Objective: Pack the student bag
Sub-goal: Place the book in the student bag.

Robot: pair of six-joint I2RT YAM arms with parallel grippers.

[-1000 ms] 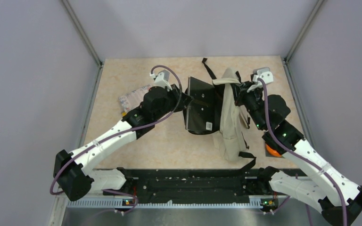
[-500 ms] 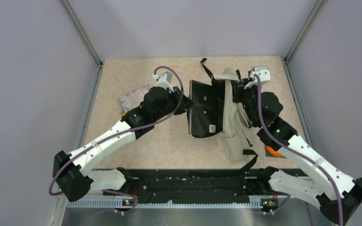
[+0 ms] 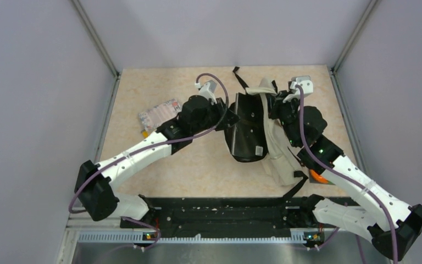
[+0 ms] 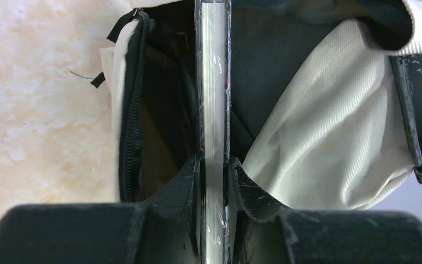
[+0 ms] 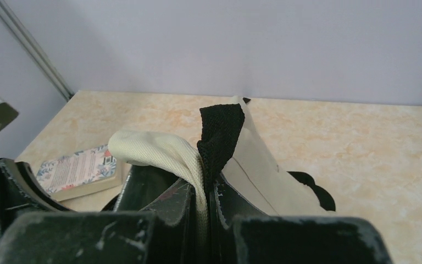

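Cream canvas marks the student bag in the overhead view. It lies right of the middle of the worktop, running from near the far edge back toward the near one. Your left gripper is clamped on the black notebook. Over the last second that arm has swung rightward, carrying the notebook across until its right side meets the bag's mouth. Your right gripper is pinched on the bag's top at the far end and has barely shifted. A floral booklet rests toward the left edge, well apart from the right arm. An orange object peeks out beside the right forearm.

From the left wrist, you see the notebook edge-on, a thin plastic-wrapped slab squeezed between the jaws. It points straight at the dark interior, with the zip on one side and cream fabric on the other.

From the right wrist, the jaws are closed on a fold of cream fabric together with a black webbing strap, holding the mouth up off the worktop.

I judge from the shift that insertion has begun but is not finished, since most of the notebook shows outside the bag overhead. Keep the mouth lifted and push along the notebook's own plane. The booklet looks yet to be packed.
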